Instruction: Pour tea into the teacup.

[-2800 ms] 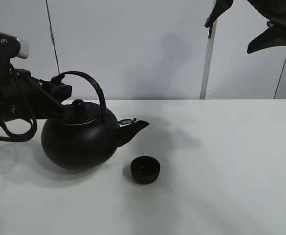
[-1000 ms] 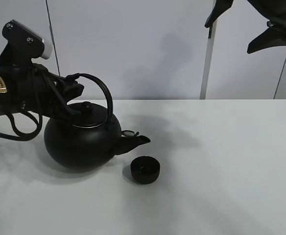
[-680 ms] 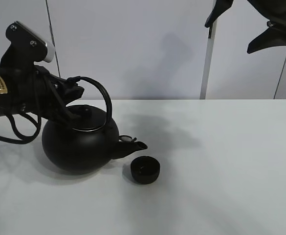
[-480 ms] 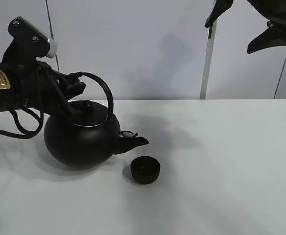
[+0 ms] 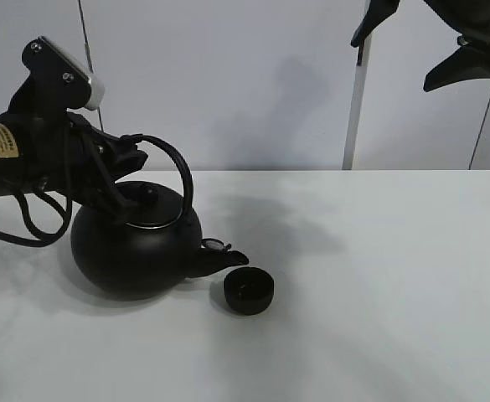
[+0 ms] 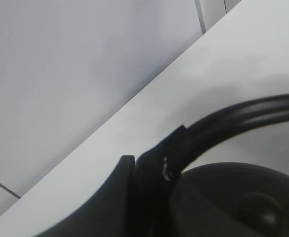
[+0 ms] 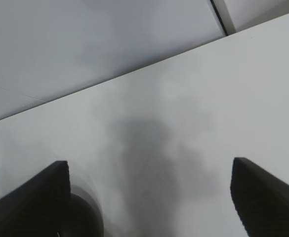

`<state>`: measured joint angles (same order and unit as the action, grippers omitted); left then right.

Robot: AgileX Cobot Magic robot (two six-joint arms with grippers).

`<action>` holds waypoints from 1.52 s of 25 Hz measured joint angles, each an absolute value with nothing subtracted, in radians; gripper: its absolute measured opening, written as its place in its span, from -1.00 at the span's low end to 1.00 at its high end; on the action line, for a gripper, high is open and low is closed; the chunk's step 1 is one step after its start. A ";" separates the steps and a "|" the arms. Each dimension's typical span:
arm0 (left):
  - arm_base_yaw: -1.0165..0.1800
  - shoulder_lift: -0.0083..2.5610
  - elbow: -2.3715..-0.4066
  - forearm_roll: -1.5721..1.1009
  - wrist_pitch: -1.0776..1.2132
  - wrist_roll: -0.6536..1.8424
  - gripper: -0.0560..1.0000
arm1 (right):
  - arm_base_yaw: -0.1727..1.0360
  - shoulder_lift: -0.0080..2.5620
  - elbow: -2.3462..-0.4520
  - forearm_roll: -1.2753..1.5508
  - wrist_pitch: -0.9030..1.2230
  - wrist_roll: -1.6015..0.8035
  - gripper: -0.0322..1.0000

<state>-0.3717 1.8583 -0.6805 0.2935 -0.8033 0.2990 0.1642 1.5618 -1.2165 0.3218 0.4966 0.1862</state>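
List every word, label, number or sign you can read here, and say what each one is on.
The yellow sticker on the left arm: dark print, too small and blurred to read.
The kettle, teacup and table: no writing visible.
Both wrist views: no text at all.

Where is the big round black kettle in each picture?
Exterior high: big round black kettle left of middle, tipped towards the small black teacup.
Left wrist: close up, arched handle over the body.
Right wrist: unclear; only a dark blurred curve at the edge.
Shared landmark: the white table.
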 joint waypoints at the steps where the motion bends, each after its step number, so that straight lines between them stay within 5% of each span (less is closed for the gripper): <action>1: -0.372 1.858 -0.680 0.296 -0.803 0.299 -0.71 | 0.164 1.562 -1.216 0.322 0.497 0.186 0.25; 38: -0.373 1.858 -0.732 0.337 -0.744 0.315 -0.71 | 0.164 1.562 -1.216 0.322 0.498 0.186 0.25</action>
